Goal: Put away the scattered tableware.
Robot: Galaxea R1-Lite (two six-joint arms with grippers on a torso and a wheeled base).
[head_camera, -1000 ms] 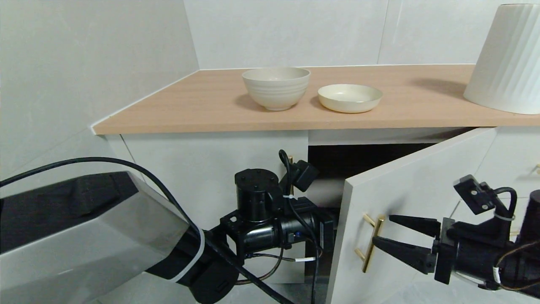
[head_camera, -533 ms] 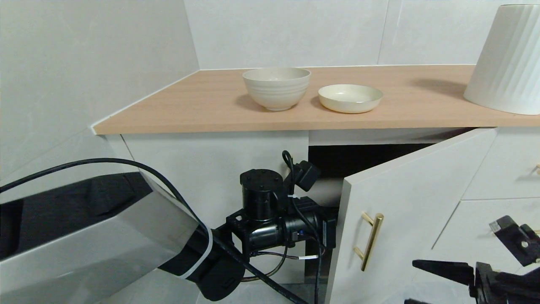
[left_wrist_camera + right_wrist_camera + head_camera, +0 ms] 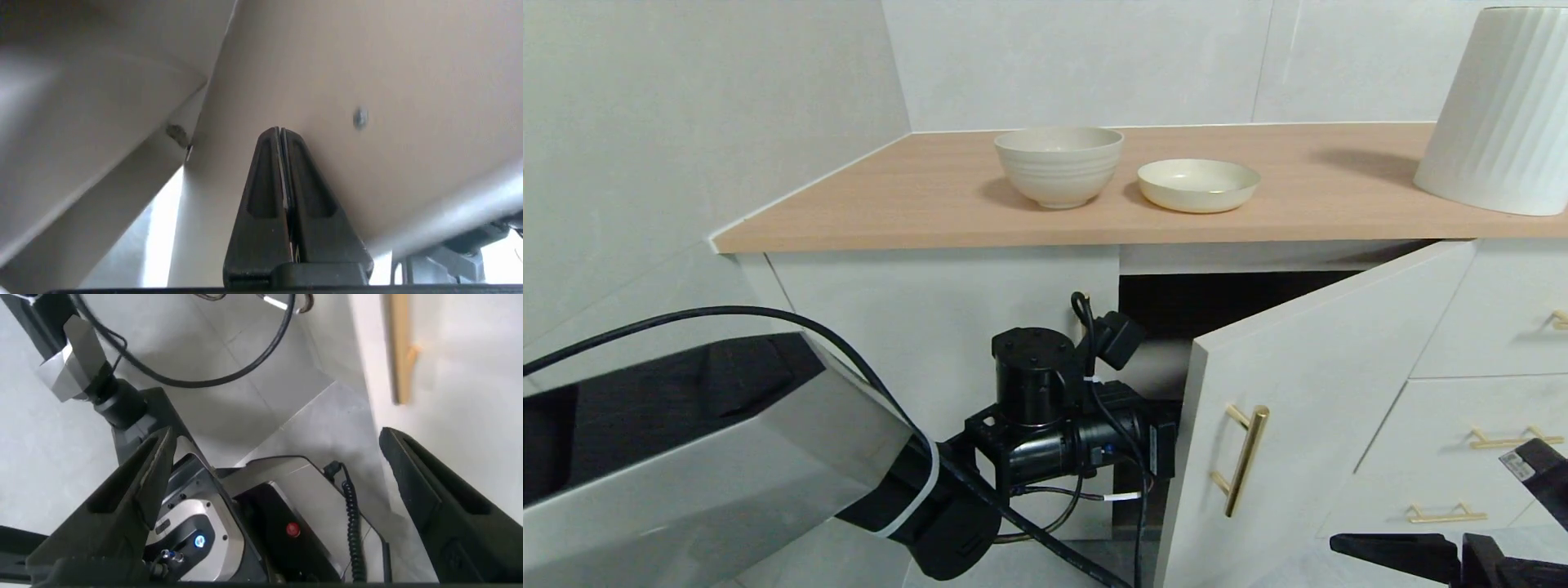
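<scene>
A cream ribbed bowl (image 3: 1058,166) and a shallow cream plate (image 3: 1198,184) stand side by side on the wooden countertop (image 3: 915,204). Below them, the white cabinet door (image 3: 1290,384) with a gold handle (image 3: 1241,459) stands partly open. My left arm reaches into the gap behind the door. In the left wrist view, my left gripper (image 3: 279,135) is shut on nothing, its tips against the door's inner face. My right gripper (image 3: 276,441) is open and low, right of the door, with one finger (image 3: 1392,549) showing at the head view's lower edge. The gold handle (image 3: 399,351) lies beyond it.
A tall white ribbed shade (image 3: 1503,114) stands on the counter's right end. Drawers with gold handles (image 3: 1503,438) sit right of the door. A wall closes off the left side. The cabinet's inside (image 3: 1225,298) is dark.
My open right gripper has drawn away from the door handle, down and to the right. The left arm has edged slightly right. The head camera has shifted a little.
</scene>
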